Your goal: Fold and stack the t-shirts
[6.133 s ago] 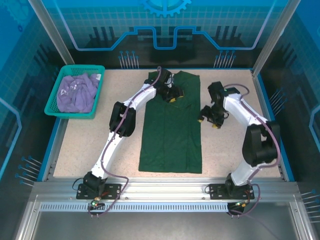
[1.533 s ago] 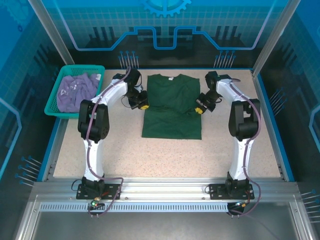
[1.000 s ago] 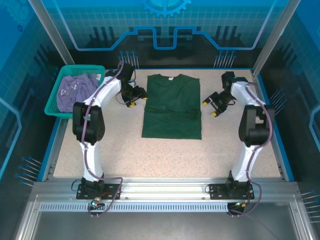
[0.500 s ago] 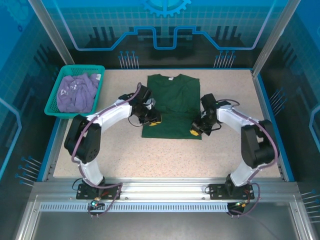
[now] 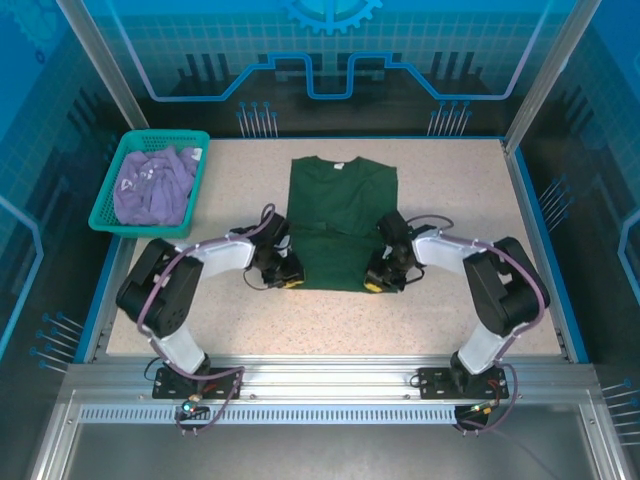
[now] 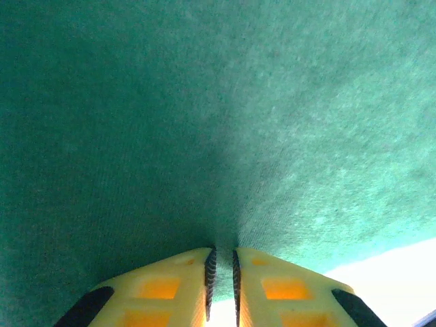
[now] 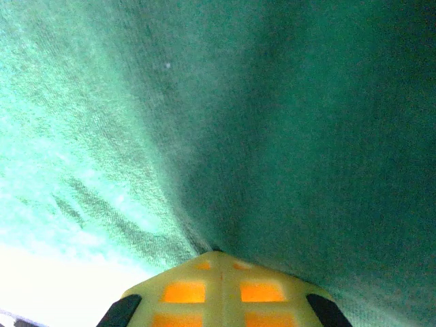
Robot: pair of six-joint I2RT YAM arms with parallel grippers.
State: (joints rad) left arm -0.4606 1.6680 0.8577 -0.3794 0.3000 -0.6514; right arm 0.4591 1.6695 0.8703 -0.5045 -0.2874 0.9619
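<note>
Left gripper [image 5: 290,282]: part open at near-left hem corner of green shirt [image 5: 340,210].
Right gripper [image 5: 372,285]: clamped on its near-right corner.
Change: shirt, mid-table, dragged slightly nearer than half a second ago.
Purple shirt [image 5: 150,185]: crumpled in basket [image 5: 105,222].

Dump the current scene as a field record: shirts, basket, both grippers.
green t-shirt: flat mid-table, collar at far end, no sleeves sticking out
purple t-shirt: crumpled inside the basket, unfolded
basket: teal mesh, far-left corner of table
left gripper: part open on green t-shirt at its near-left hem corner
right gripper: shut on green t-shirt at its near-right hem corner
stack: not started, shirts apart
</note>
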